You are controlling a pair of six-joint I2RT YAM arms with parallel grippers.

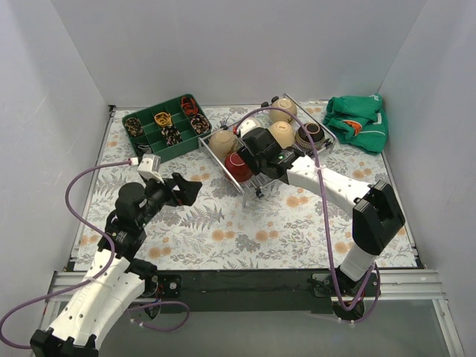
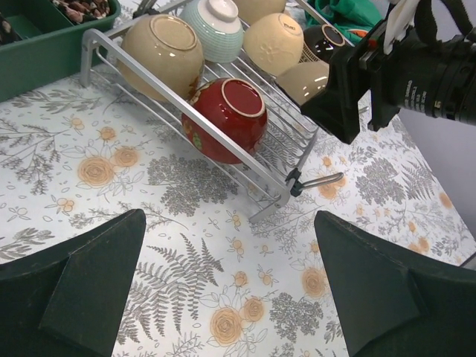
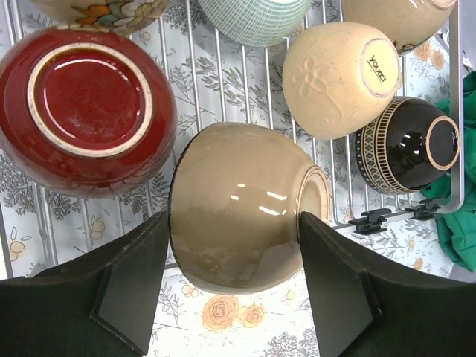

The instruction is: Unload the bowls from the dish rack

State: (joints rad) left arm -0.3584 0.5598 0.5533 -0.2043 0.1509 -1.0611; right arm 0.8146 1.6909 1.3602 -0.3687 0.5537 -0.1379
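The silver wire dish rack [image 1: 328,128] lies at the back middle of the table with several bowls on it. My right gripper [image 3: 233,223] is shut on a glossy tan bowl [image 3: 238,193] lying on its side at the rack's near edge, one finger at its rim and one by its foot. Around it lie a red bowl [image 3: 85,111], a mint bowl [image 3: 253,16], a beige bowl [image 3: 338,78] and a dark brown bowl [image 3: 405,145]. My left gripper [image 2: 229,219] hovers open over the floral cloth, short of the rack's near corner [image 2: 262,172], with nothing between its fingers.
A green compartmented tray [image 1: 178,149] of small items stands left of the rack. A crumpled green cloth [image 1: 357,123] lies at the back right. White walls close in the table on three sides.
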